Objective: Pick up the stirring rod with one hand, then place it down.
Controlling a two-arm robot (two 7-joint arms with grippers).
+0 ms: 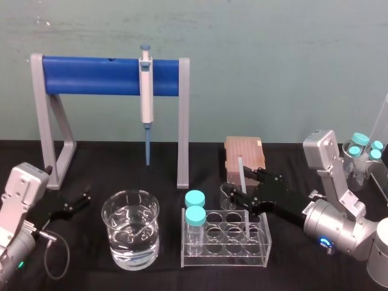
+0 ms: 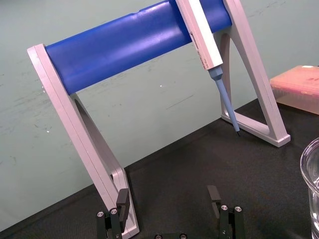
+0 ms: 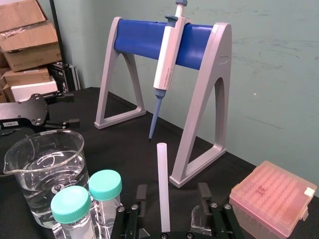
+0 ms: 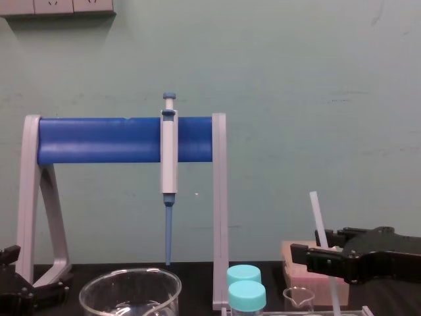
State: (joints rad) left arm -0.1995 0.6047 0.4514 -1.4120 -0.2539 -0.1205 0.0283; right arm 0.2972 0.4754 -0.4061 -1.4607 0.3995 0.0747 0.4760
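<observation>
Right wrist view: right gripper (image 3: pixel 172 189) is straddling the stirring rod (image 3: pixel 162 184) above the tube rack (image 1: pixel 224 259), jaws spread; left gripper (image 1: pixel 80 202) is idling, spread, left of rack.

Table (image 1: pixel 121 163) w/ black cover. On it: grey pipette stand (image 1: pixel 109 76) w/ blue bar, back left. Glass beaker (image 1: pixel 130 230) of clear liquid at front, just left of clear tube rack (image 1: pixel 225 239). Pink tip box (image 1: pixel 244 156) behind rack, right of stand. Small beaker (image 1: pixel 229 195) btwn box & rack.
</observation>
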